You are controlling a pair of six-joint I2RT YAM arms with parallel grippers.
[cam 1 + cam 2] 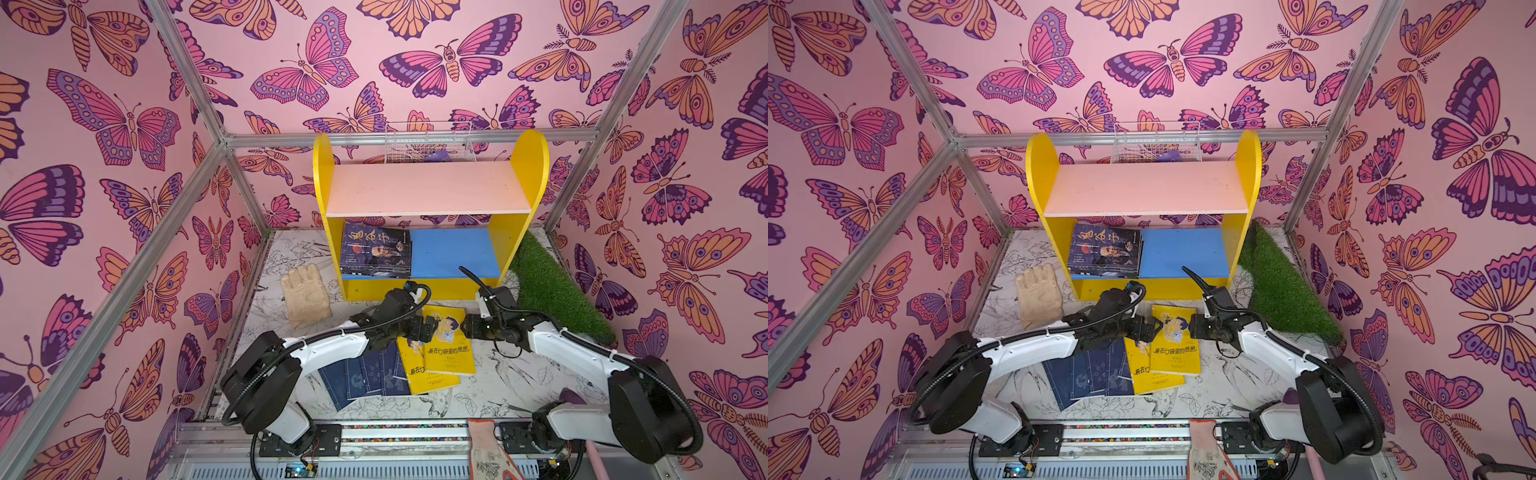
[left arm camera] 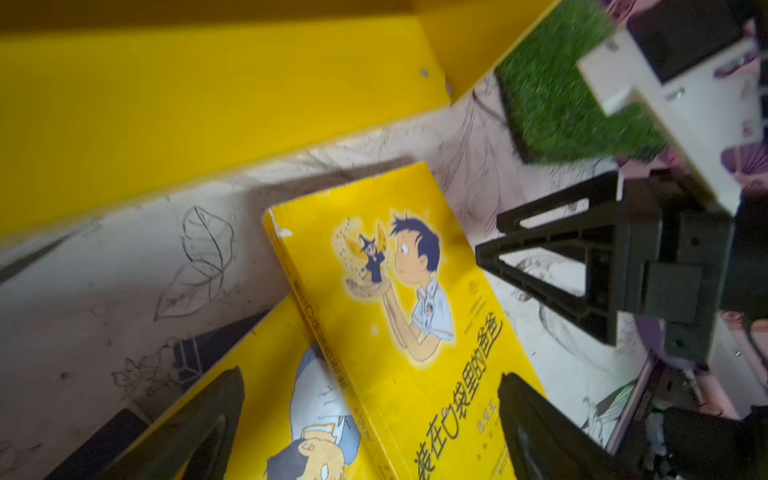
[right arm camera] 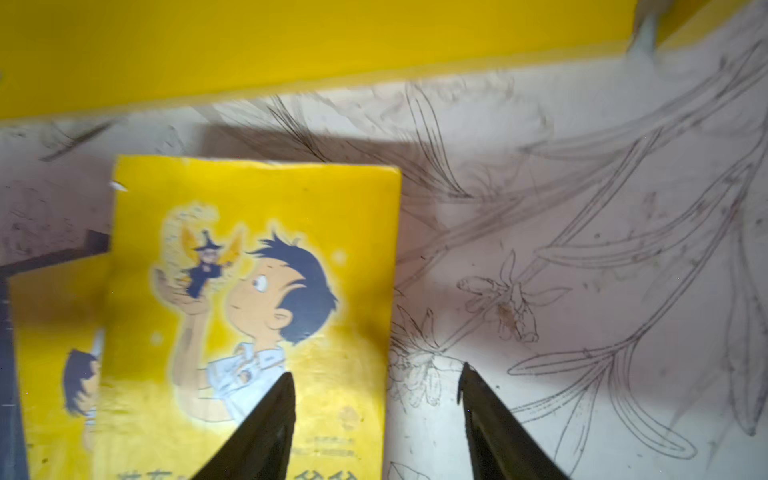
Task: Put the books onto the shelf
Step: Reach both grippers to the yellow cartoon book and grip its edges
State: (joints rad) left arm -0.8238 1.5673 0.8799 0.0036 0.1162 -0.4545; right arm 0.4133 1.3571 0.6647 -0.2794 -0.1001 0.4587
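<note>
Books lie piled before the shelf in both top views, the top yellow book between left gripper and right gripper; beyond both jaws a dark stack lies on the lower board, with free board beside it. From the left wrist, the left jaws stand released and wide, the book's spine between them. From the right wrist, the right jaws, also released, straddle its long edge, one finger above the cover, the other above bare table.

The upper yellow book carries the cover title 装在口袋里的爸爸 in black. The lower yellow book shows only 装在口. On the shelf, the dark book reads 鬼谷子 in white.
</note>
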